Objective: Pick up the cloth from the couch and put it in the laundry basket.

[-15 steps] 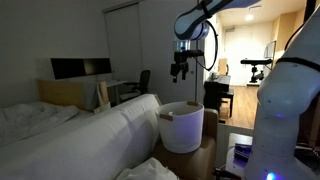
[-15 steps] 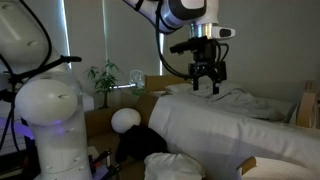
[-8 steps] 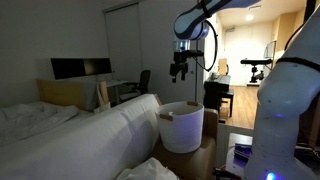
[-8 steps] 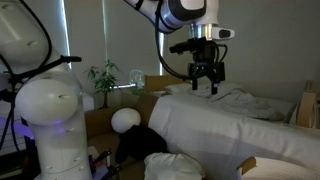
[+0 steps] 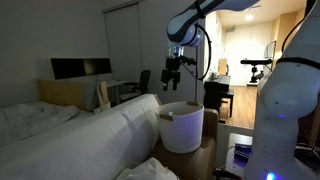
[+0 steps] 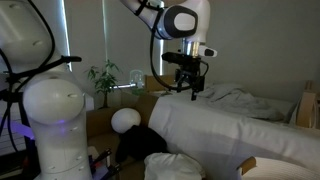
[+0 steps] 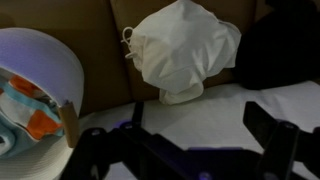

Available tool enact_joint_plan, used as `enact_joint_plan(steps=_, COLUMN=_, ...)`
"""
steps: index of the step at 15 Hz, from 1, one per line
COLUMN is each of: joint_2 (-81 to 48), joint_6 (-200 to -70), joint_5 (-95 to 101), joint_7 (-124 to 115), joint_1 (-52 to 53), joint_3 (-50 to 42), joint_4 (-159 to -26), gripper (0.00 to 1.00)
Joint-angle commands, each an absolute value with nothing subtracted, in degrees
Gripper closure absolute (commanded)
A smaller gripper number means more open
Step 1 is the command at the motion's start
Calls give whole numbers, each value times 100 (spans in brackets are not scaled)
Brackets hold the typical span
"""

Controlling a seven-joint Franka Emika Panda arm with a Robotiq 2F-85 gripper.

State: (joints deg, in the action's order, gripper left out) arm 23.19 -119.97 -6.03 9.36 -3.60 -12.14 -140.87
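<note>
**Exterior view:** The tool hangs high above the laundry basket at the right end of the couch. Its jaws are wide and empty, and the height likely keeps it clear of rim and cushions.

**Exterior view:** Rumpled white fabric, probably the cloth, lies untouched on the couch, below the tool.

**Wrist view:** The basket's rim sits at left and a white bundle rests on a brown surface. The spread fingers hold nothing.
</note>
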Motion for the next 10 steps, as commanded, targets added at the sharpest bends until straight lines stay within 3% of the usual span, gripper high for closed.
enact_joint_plan(steps=1, joint_2=2298, joint_6=-12463, joint_5=-943, joint_7=970, joint_1=-177, joint_3=-925, joint_4=-14441, gripper=0)
enact_joint_plan(steps=10, joint_2=1475, joint_6=-15192, joint_5=-1136, joint_7=-117, joint_1=279, joint_3=-78, joint_4=-15421, gripper=0)
